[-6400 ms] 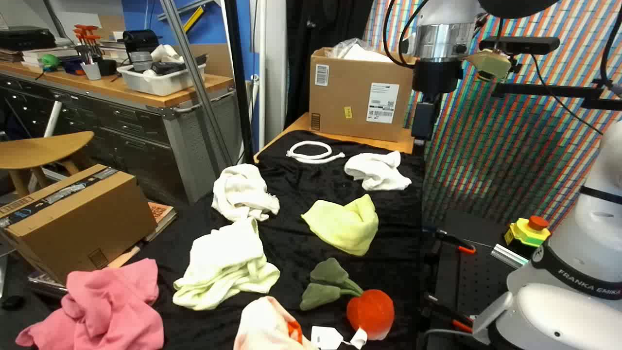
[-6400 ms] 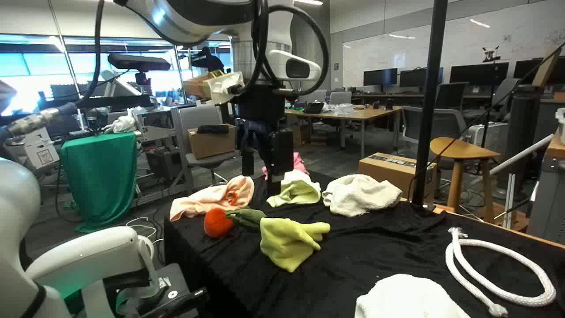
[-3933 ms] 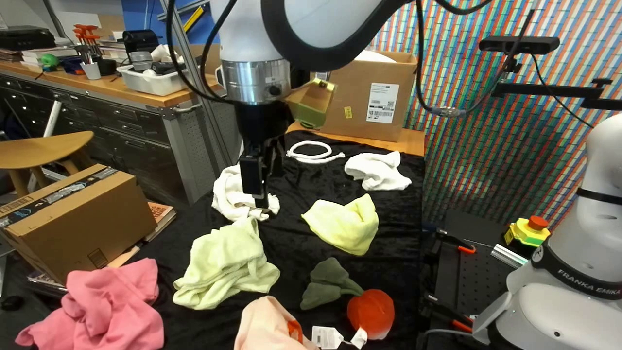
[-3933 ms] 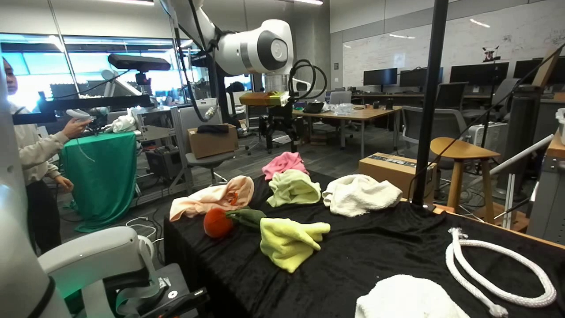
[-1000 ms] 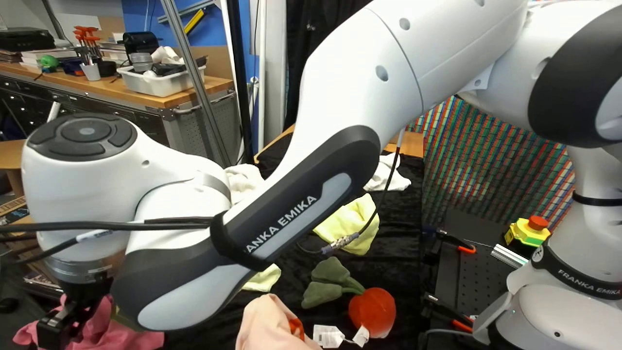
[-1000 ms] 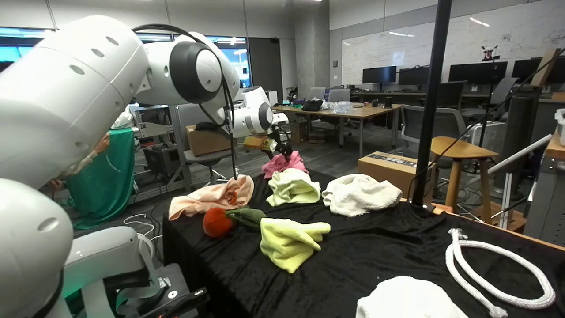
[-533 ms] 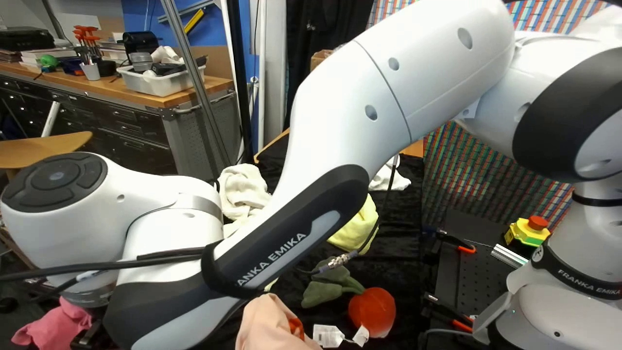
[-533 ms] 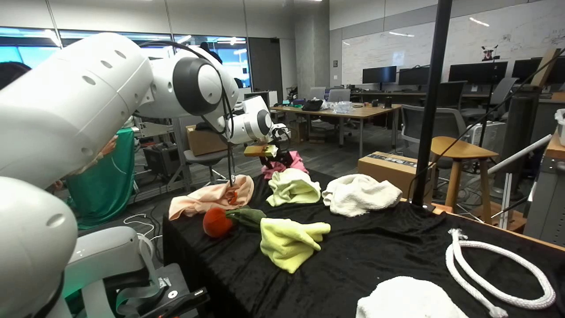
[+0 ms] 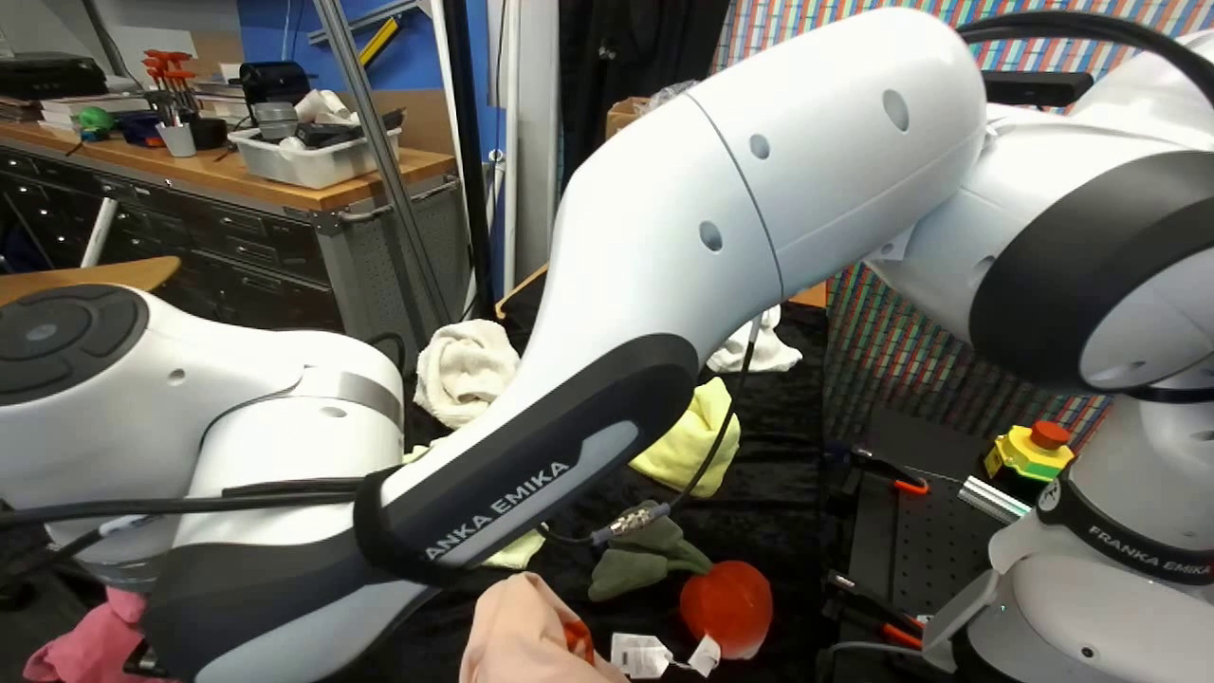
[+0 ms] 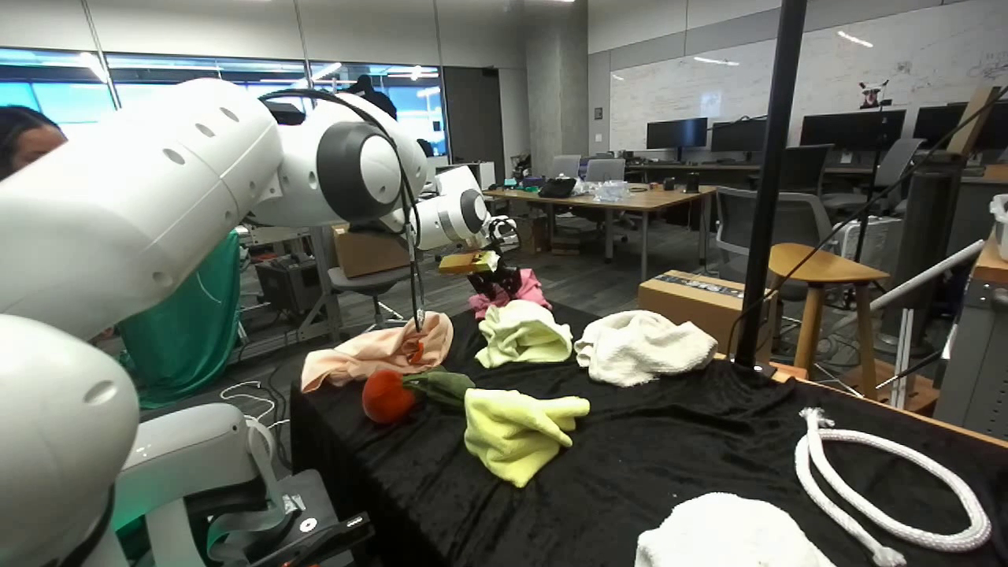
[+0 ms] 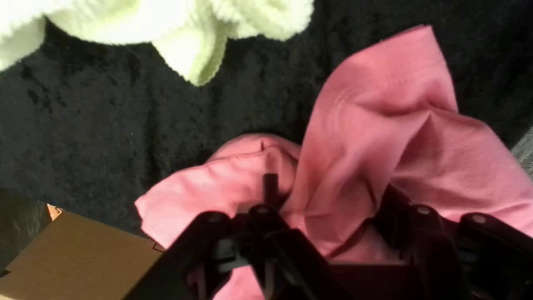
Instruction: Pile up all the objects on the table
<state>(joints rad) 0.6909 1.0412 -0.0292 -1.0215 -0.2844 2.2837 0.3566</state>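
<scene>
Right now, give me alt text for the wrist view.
Black robot fingers stand apart, a crumpled pink cloth between and beside them on a black velvety tablecloth. A fuzzy pale green cloth lies top left, a brown cardboard box bottom left.

Panda arm [image 9: 778, 161] outstretched in both exterior views, its far end well apart from the base [image 9: 1091, 607]. Forearm [image 9: 531, 474] slopes down, lettered side toward the camera, lettering partly legible. In an exterior view the wrist [image 10: 445, 220] sits low at the end of the reach. Robotiq gripper [image 11: 330, 196] hangs below it, pointing down. Wrist view: jaws parted, one either side of a clear gap; both dark and slightly blurred.
</scene>
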